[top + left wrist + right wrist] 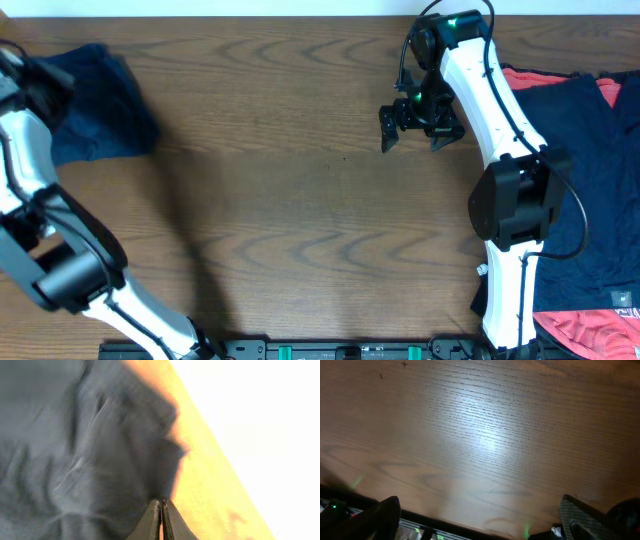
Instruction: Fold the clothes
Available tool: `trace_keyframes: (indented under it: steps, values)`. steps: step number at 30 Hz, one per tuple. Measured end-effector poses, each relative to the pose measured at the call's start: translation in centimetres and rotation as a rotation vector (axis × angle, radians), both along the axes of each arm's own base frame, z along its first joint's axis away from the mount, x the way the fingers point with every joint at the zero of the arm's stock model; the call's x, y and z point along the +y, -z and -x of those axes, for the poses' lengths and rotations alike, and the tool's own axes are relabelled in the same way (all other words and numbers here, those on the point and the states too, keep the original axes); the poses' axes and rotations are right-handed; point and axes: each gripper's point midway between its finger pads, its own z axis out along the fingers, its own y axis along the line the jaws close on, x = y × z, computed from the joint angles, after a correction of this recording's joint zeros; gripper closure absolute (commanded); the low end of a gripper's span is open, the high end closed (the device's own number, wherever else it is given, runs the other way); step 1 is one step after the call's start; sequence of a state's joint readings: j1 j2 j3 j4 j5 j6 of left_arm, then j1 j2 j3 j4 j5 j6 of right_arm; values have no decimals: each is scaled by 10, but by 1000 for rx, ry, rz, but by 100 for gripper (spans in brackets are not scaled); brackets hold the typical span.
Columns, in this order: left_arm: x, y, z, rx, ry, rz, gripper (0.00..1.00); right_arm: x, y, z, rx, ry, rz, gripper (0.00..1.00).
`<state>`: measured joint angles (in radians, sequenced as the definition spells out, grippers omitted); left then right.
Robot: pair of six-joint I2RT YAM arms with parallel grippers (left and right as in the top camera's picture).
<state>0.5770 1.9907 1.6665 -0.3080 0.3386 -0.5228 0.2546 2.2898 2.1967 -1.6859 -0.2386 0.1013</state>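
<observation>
Left arm (28, 170): white and black, along the left edge of the overhead view, reaching to the upper left corner.

Left gripper (161, 504): clenched. The two fingers are pressed together at the lower centre of the left wrist view. Their tips reach the dark edge of the navy cloth. I cannot tell if a fold is pinched between them.

Navy cloth (100, 100): crumpled, on the table in the upper left of the overhead view, just beside the end of the left arm and partly under it. In the left wrist view it fills the left half, blurred, with folds and a seam. It lies above and to the left of the finger tips.

Table (290, 200): brown wood with grain.

Right gripper (420, 138): released, in the upper middle-right of the overhead view, with the jaws wide apart. In the right wrist view the fingers (385, 517) stand in the two lower corners and only the wood shows between them.

Pile (590, 170): at the right edge of the overhead view, navy cloth spread flat with coral-red pieces at its top and lower right. It lies to the right of the right gripper, well apart from its fingers. The lower part of the right arm (515, 200) crosses its left edge.
</observation>
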Motion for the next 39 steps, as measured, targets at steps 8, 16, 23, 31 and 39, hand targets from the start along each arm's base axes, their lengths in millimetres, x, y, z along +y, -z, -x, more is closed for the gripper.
trace_keyframes:
  steps: [8,16,23,31,39]
  values:
    - [5,36,21,154,-75,27,94,-1,0,3,10,-1,6,1]
    - [12,99,25,272,-101,54,94,-1,0,3,11,-1,6,1]
    - [17,139,33,350,-144,75,94,-1,0,3,11,-1,6,1]
    - [32,138,27,312,-184,43,94,-1,0,3,11,-1,6,1]
    - [47,119,6,195,-199,-16,93,-1,0,3,11,0,6,1]
